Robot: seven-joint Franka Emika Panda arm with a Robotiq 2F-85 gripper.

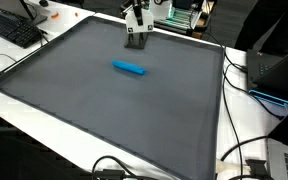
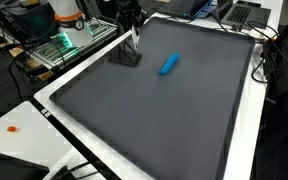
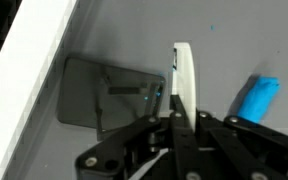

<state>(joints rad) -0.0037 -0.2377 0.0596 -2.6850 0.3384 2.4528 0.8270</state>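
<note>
The gripper (image 1: 134,40) hangs over the far part of a grey mat (image 1: 104,110) that covers most of a white table (image 1: 44,130). Its jaws are closed on a flat white plate (image 3: 182,75). In the wrist view the plate rises straight out from between the dark fingers. In an exterior view the plate (image 2: 135,40) points down from the gripper (image 2: 132,28) toward the mat (image 2: 154,120). Its tip does not touch the mat.

Just left of the white plate in the wrist view sits a dark stand with a flat base, close to the mat's white border. In an exterior view the stand (image 2: 124,56) shows right under the gripper.

A short blue bar (image 1: 130,68) lies flat on the mat, near the gripper on its near side and apart from it. In the wrist view the bar (image 3: 256,98) sits to the right of the white plate, not touching it.

A black keyboard (image 1: 14,30) rests on the table at the far left, off the mat. Black cables (image 1: 246,150) trail along the right side.
</note>
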